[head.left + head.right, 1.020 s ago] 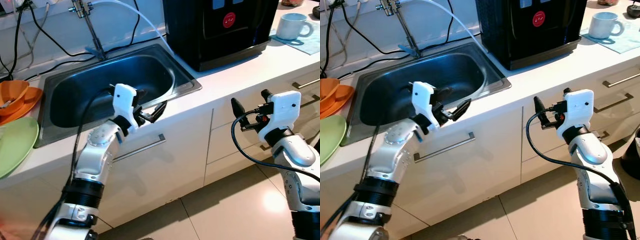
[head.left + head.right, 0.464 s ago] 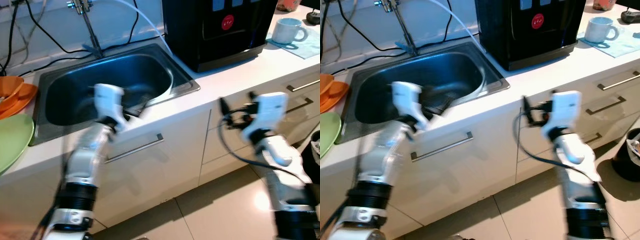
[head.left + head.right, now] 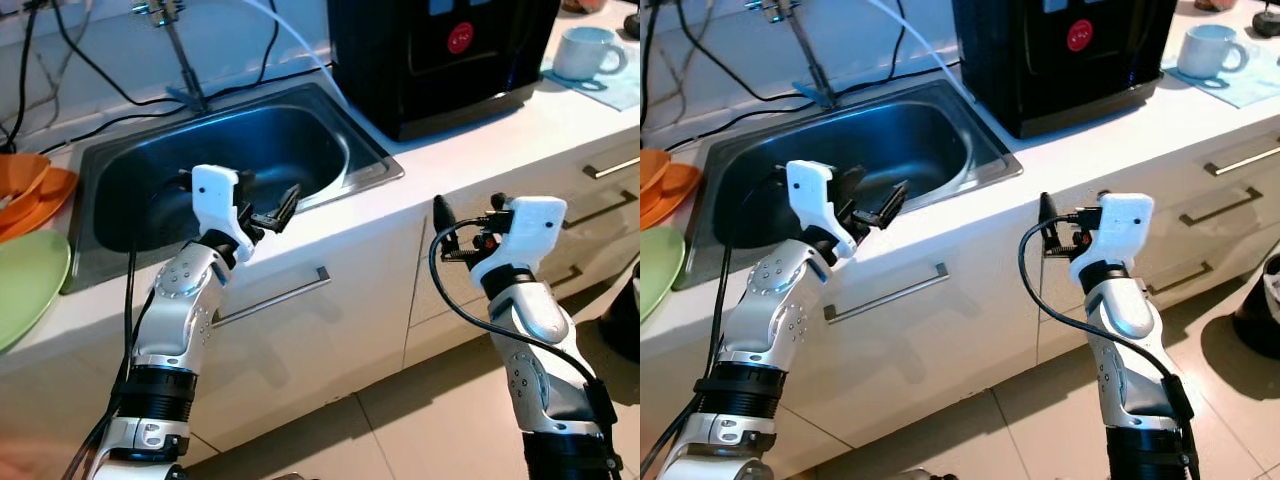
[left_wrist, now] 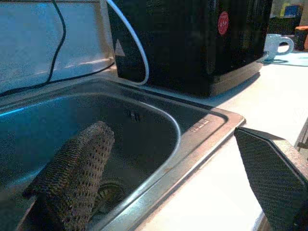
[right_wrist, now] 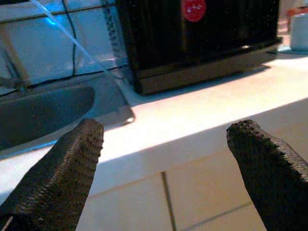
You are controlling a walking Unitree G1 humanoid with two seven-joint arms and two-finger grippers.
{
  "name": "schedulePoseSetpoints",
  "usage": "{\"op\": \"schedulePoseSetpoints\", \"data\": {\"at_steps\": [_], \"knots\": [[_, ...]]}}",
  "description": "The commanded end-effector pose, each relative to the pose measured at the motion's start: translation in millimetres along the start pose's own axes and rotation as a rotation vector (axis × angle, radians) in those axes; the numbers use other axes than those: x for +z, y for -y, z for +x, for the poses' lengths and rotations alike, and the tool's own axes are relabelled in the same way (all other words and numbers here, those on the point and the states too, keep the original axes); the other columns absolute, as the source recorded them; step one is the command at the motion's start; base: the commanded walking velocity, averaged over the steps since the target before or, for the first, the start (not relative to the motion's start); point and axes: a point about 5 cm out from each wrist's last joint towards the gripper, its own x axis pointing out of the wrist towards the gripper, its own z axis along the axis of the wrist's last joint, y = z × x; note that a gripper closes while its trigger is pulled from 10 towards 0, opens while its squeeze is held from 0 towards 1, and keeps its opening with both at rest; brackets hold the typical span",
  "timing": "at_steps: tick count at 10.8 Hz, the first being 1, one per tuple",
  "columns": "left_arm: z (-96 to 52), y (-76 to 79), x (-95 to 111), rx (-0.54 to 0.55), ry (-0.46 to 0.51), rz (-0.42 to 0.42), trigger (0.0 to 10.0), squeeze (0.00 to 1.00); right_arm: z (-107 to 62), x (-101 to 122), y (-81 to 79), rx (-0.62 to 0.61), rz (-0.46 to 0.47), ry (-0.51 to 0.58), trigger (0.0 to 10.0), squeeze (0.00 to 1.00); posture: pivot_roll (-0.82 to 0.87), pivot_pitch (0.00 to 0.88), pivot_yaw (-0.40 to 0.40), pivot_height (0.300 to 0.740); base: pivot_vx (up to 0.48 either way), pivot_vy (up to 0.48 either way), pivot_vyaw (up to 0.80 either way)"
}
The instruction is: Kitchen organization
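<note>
My left gripper (image 3: 270,211) is open and empty, held over the front rim of the steel sink (image 3: 386,170). In the left wrist view its fingers (image 4: 72,183) straddle the sink's rim (image 4: 211,126) and basin. My right gripper (image 3: 462,214) is open and empty in front of the white cabinet drawers, just below the counter edge. It points toward the black dispenser; the right wrist view has its fingertips (image 5: 62,173) spread before the counter. A white mug (image 3: 590,51) stands on a light blue cloth at the far right of the counter.
A black water dispenser (image 3: 440,50) stands right of the sink, with a white hose curving down beside it. A faucet (image 3: 177,55) and cables are behind the sink. A green plate (image 3: 25,285) and orange bowls (image 3: 30,195) lie on the left. A dark bin (image 3: 625,312) sits on the floor.
Both arms have shifted to the left after a blurred moment. The left gripper now sits a little higher over the sink's front rim; both stay open and empty.
</note>
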Motion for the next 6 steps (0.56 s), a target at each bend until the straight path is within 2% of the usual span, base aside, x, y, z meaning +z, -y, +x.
{"op": "schedulePoseSetpoints", "data": {"at_steps": [1, 4, 6], "knots": [[-2.2, -1.4, -0.1, 0.001, -0.010, 0.013, 10.0, 0.00, -2.3, 5.0, 0.2, -0.020, 0.007, 0.024, 10.0, 0.00, -0.02, 0.027, 0.169, 0.740, 0.000, 0.000, 0.00], [-7.7, -1.8, -7.3, 0.011, -0.024, 0.006, 10.0, 0.00, 5.4, 7.0, 1.8, -0.012, -0.002, 0.041, 10.0, 0.00, -0.03, 0.000, 0.178, 0.740, 0.000, 0.000, 0.00], [-7.0, 0.2, -13.8, 0.031, -0.036, 0.001, 10.0, 0.00, 1.9, 8.2, -2.0, 0.024, -0.028, 0.040, 10.0, 0.00, -0.06, 0.000, 0.202, 0.740, 0.000, 0.000, 0.00]]}}
